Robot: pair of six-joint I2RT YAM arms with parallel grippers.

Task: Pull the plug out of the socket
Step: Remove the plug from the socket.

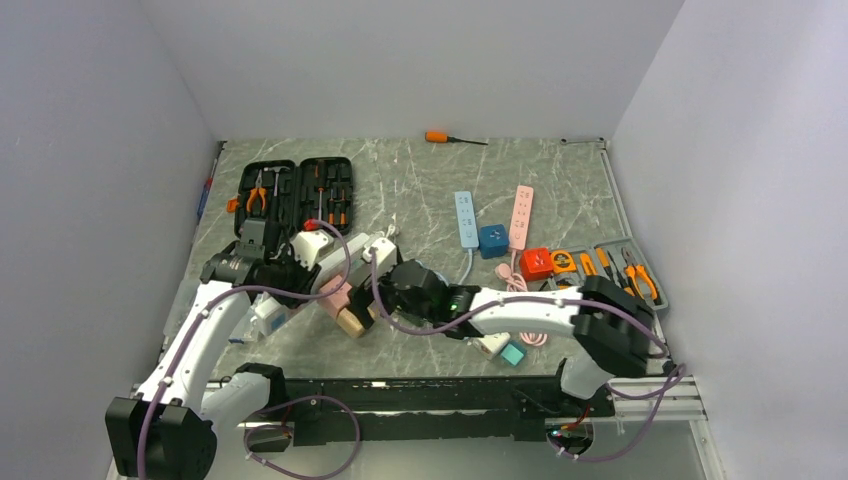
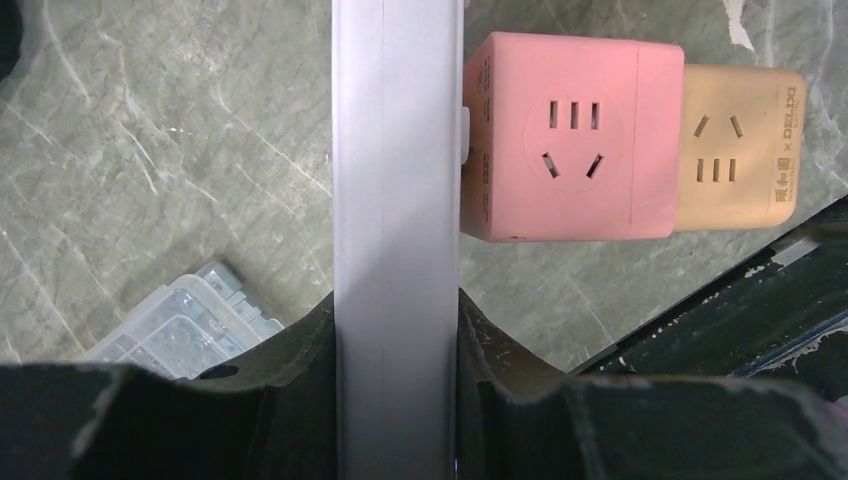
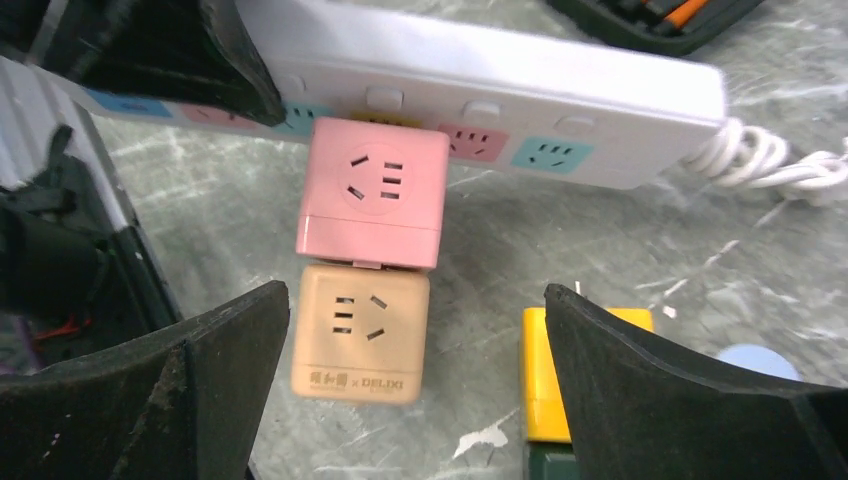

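Nearest, the right gripper (image 3: 415, 300) is held wide open and empty above the tan cube adapter (image 3: 360, 335), with a finger on either side and apart from it. Just beyond, toward the near left of the table (image 1: 420, 180), the tan cube adapter is seated against the pink cube adapter (image 3: 375, 190), which is plugged into the white power strip (image 3: 500, 90). Farther on, the strip is clamped across its width by the partly closed left gripper (image 2: 397, 330). Nothing is separated yet. The bracing appears done, and grasping and pulling the plug free are judged left to do.
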